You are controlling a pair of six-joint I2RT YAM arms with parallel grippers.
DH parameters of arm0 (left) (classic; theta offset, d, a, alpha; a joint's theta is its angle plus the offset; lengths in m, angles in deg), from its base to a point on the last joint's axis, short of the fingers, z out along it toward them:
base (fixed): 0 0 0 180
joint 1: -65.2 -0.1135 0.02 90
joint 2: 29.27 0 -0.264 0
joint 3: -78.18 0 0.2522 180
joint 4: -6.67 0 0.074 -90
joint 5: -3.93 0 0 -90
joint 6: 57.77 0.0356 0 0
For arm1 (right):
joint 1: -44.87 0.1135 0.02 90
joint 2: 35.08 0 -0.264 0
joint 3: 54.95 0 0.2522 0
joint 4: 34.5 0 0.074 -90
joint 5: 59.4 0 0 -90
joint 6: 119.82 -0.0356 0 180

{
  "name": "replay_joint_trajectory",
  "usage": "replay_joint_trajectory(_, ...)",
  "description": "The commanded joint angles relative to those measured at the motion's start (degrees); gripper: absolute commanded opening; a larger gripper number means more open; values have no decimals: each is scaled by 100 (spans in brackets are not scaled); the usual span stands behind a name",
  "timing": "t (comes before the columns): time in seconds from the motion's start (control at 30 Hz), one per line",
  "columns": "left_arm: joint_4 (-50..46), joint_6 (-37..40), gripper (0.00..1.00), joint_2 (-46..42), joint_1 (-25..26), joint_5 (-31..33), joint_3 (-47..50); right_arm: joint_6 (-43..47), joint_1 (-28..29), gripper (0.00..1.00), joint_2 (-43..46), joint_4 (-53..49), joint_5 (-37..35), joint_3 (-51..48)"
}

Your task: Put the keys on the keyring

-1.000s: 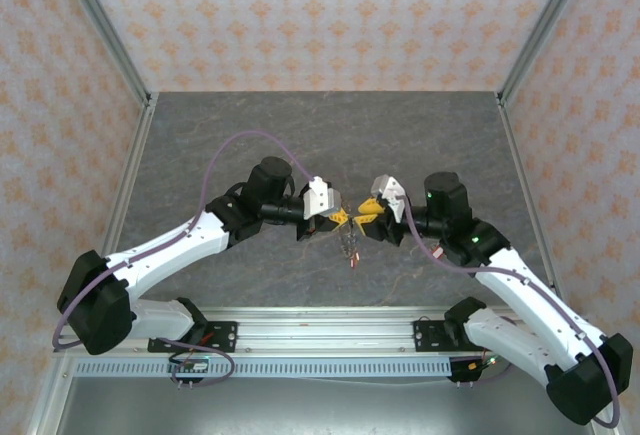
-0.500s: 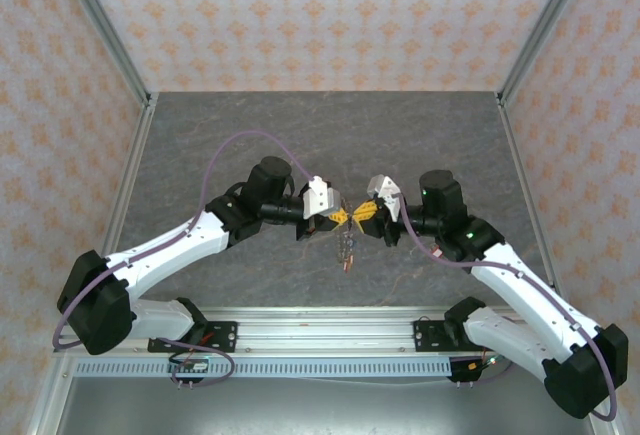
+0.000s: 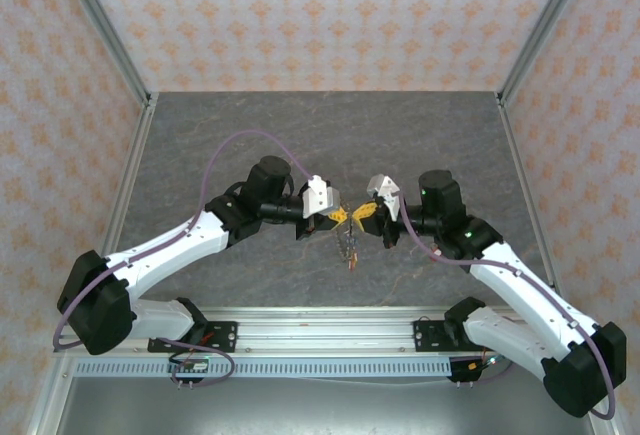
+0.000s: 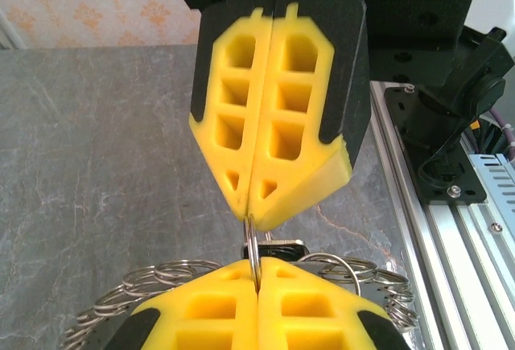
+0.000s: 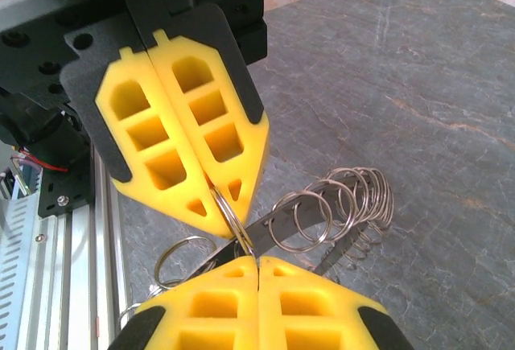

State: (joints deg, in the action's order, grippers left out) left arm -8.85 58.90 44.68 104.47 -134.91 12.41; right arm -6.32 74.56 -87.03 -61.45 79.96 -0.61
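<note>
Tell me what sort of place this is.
Probably a robot test cell: left arm and right arm bolted to an aluminium rail, a grey table, patterned wall panels in metal framing.
</note>
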Motion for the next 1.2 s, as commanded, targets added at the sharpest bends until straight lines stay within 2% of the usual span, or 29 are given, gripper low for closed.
replay_joint_trajectory(0.0,500,-144,0,-226,22,-231,-37,-83,-140,0,-31,54,-32,-85)
replay_joint_trajectory(0.53,788,-215,0,-155,22,-398,-24,-620,-286,0,-764,170,504,161)
replay_joint_trajectory(0.73,982,-284,0,-208,26,-385,49,-1011,-468,0,-817,742,737,-23)
replay_joint_trajectory(0.83,766,-189,0,-211,28,-364,-5,-1111,-485,0,-712,875,772,-54)
replay_joint_trajectory(0.93,552,-52,0,-215,25,-251,-17,-1100,-482,0,-541,901,676,-107)
replay_joint_trajectory(1.17,54,228,0,-225,28,105,-64,-616,-486,0,-20,175,137,-62)
